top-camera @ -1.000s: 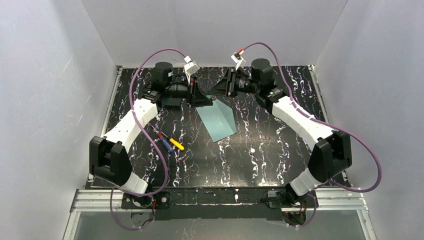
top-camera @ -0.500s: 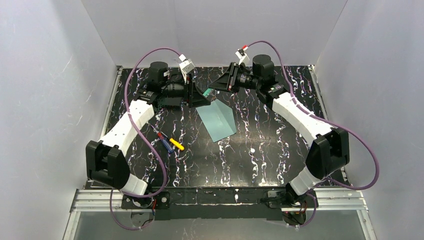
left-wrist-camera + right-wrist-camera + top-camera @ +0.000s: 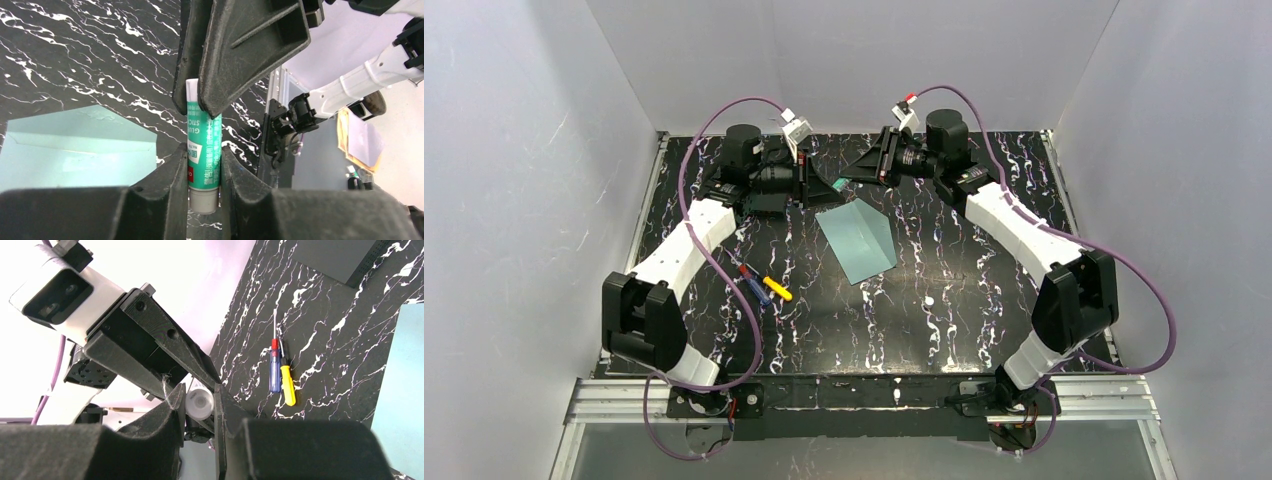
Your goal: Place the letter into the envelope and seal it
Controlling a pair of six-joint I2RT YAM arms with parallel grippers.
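A green-and-white glue stick (image 3: 203,145) is held level between my two grippers at the back of the table, above the teal envelope's (image 3: 856,240) far end. My left gripper (image 3: 204,152) is shut on the stick's green body. My right gripper (image 3: 200,396) is shut on its white cap end (image 3: 199,403). In the top view the left gripper (image 3: 816,188) and right gripper (image 3: 856,174) face each other, with the stick (image 3: 835,186) between them. The envelope lies flat and also shows in the left wrist view (image 3: 75,145). The letter is not in view.
A blue screwdriver (image 3: 754,283) and a yellow one (image 3: 777,288) lie left of the envelope; both also show in the right wrist view, the blue one (image 3: 274,371) beside the yellow one (image 3: 288,386). A dark grey flat box (image 3: 345,255) lies on the marbled table (image 3: 944,300).
Both grippers have drawn a little apart and shifted slightly toward the back. The green glue stick now shows between them. The envelope and screwdrivers have not moved.
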